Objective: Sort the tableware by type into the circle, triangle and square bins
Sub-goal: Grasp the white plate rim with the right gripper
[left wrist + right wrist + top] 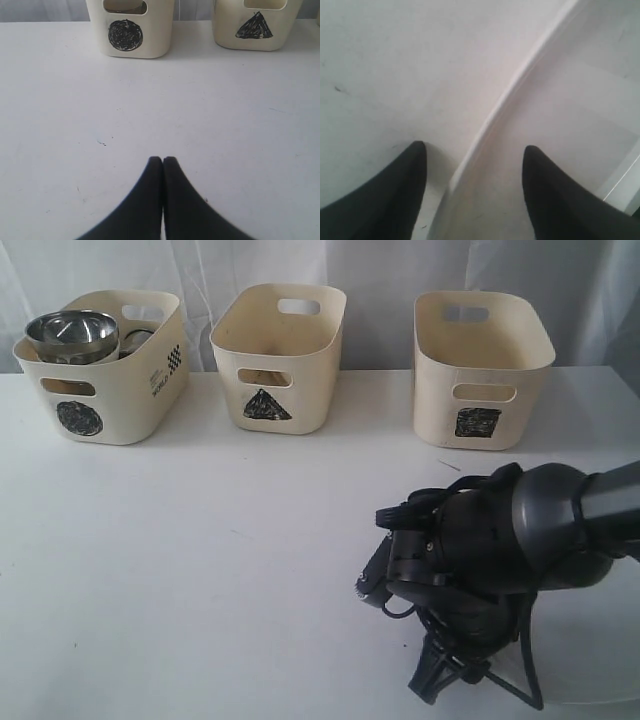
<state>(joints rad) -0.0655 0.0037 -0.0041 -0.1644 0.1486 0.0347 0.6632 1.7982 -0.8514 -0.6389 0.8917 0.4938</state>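
Well in front of the square bin (437, 405), the rim of the large white square plate (560, 125) is straddled by the right hand (474, 146), jaws wide; left hand (163, 159) closed, empty. Next, prob.: rim pinched firmly, plate carried to that bin.

Three cream tubs stood upright in a row at the rear: circle bin (120, 390) left, triangle bin (300, 350) centre, square bin (480, 360) right. The circle bin held a tilted shiny steel bowl (72, 332), with a steel cup (135, 340) just beside it. The large white square plate (570, 115) lay flat at front right.
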